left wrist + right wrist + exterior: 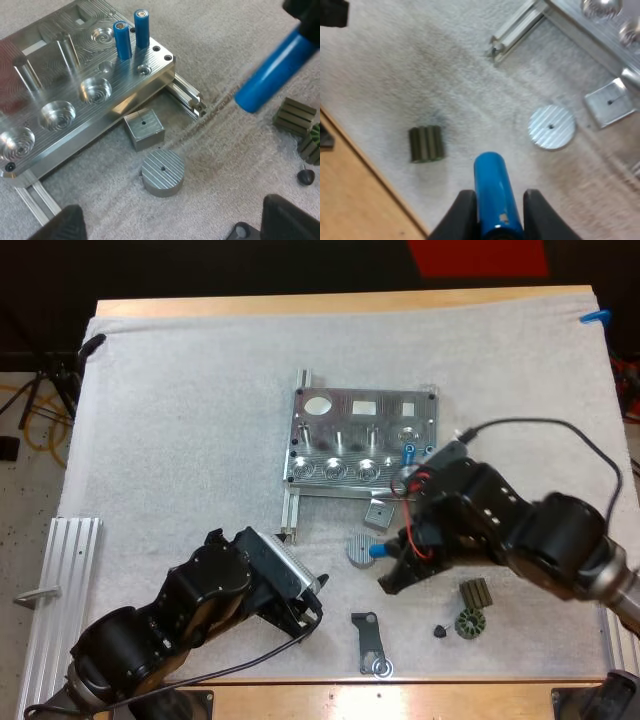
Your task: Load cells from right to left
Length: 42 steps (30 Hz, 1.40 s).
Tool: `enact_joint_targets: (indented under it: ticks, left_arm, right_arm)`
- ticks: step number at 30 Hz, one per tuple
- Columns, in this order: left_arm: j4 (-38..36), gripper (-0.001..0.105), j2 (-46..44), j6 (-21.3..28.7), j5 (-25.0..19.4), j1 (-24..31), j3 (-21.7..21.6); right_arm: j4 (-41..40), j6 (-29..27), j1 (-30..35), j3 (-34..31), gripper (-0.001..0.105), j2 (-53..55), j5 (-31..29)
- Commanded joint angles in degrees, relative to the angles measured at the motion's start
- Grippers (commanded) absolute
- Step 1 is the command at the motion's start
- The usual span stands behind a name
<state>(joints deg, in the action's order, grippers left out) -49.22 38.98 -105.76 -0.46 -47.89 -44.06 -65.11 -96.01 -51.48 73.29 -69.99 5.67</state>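
Observation:
The metal fixture (365, 435) lies mid-mat with two blue cylinders (408, 453) upright in its right-hand holes; the left wrist view has them (121, 40) at the fixture's (60, 75) corner. My right gripper (392, 570) hovers just in front of the fixture, shut on a third blue cylinder (378, 551), which its fingers (498, 196) squeeze from both sides (492, 175). That held cylinder (275, 70) hangs over the mat beside the ribbed metal disc. My left gripper (300, 612) is raised high near the front edge, its fingers (65, 225) wide apart with nothing between them.
A ribbed metal disc (365, 548) and a square metal block (378, 513) lie just before the fixture. Dark ribbed parts (476, 592), a small black knob (440, 631) and a flat bracket (372, 643) sit front right. An aluminium rail (60, 580) lies at the left edge.

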Motion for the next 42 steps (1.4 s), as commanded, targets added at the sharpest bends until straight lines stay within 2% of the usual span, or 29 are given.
enact_joint_targets:
  ticks: [1,6,13,27,42]
  left_arm:
    - [0.18,0.07,-0.3,-0.86,-1.46,-0.13,-0.4]
    - [-0.56,0.07,-0.3,-1.77,-2.53,-0.13,-0.4]
    - [-3.51,0.07,-0.3,-2.38,-2.82,-0.13,-0.4]
    - [-3.62,0.07,-0.3,-2.38,-2.82,-0.13,-0.4]
    - [-3.14,0.07,-0.3,-2.38,-2.82,-0.13,-0.4]
  right_arm:
    - [-1.41,-2.96,-0.2,2.65,0.0,-1.39,-1.22]
    - [-5.5,-9.11,-0.05,9.62,0.0,-6.87,-7.42]
    - [-10.52,-16.66,0.07,16.98,0.0,-13.71,-13.05]
    - [-12.89,-25.6,8.68,25.2,0.0,-24.74,-11.64]
    - [-9.42,-37.95,10.16,26.06,0.0,-32.66,-10.55]
